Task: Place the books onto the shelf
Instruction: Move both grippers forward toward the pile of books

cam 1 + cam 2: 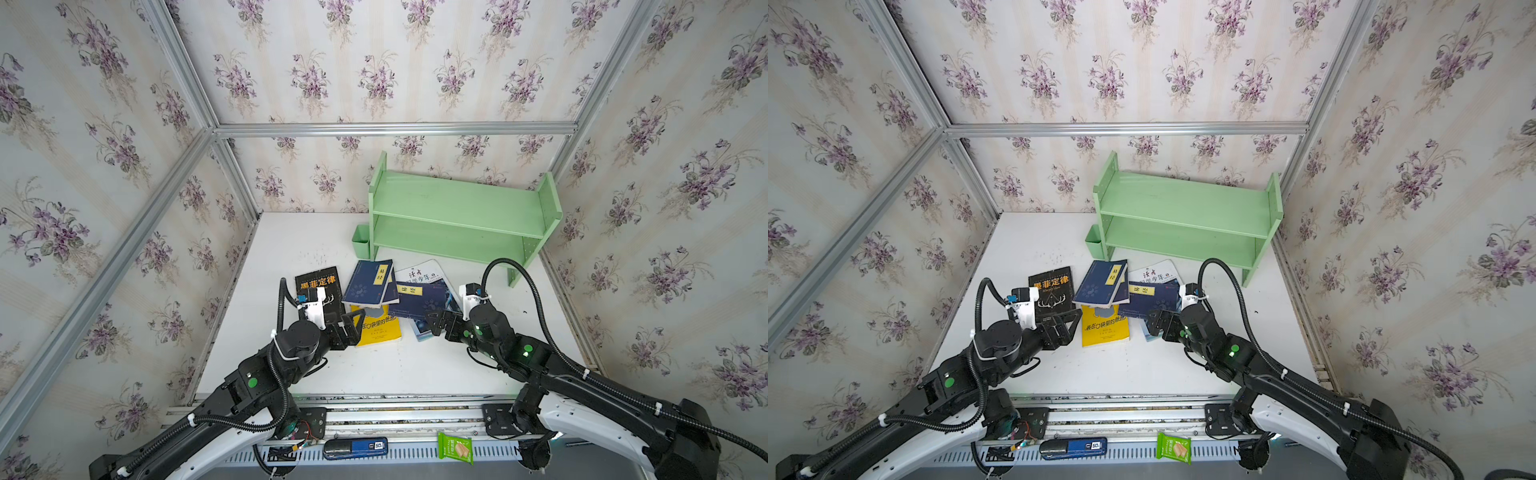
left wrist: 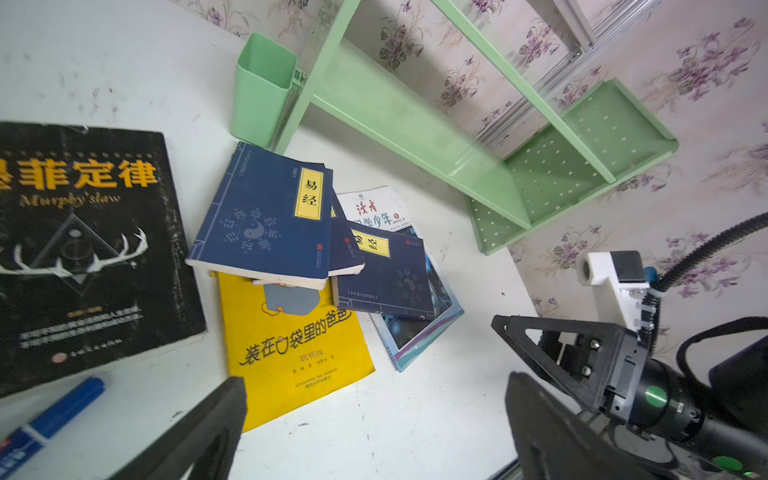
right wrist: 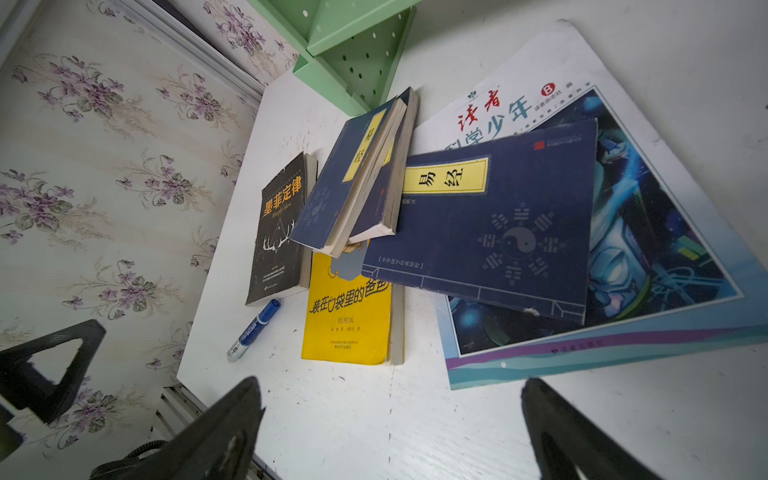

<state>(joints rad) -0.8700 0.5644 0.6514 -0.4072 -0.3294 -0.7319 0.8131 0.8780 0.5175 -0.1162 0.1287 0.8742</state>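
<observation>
Since both tiers of the shelf [image 1: 457, 203] are standing bare and every book is lying on the worktop [image 1: 374, 370], the run is sitting at its opening step: approach for a first pick. Left jaws and right jaws are both gaping wide, gripping nothing, hovering well above the table at the near edge of the pile, one on either side.

The books are lying in a loose heap in front of the shelf, near its lower tier.
- Black antler book [image 2: 83, 249] is lying flat and apart at the left, with a blue marker [image 3: 254, 328] beside its near edge.
- Top navy book [image 2: 262, 224] is resting tilted on a second navy book [image 2: 347, 253], and both are overlapping the yellow book [image 2: 291, 345].
- Third navy book [image 3: 498, 224] is lying on the large white-blue magazine [image 3: 644, 232].

Judgement: the next move is calling for a book with a raised, free edge. The top navy book is looking likeliest, its near edge overhanging. The flat ones are probably needing a slide or a two-arm lift. Covers are looking worn and soft.
</observation>
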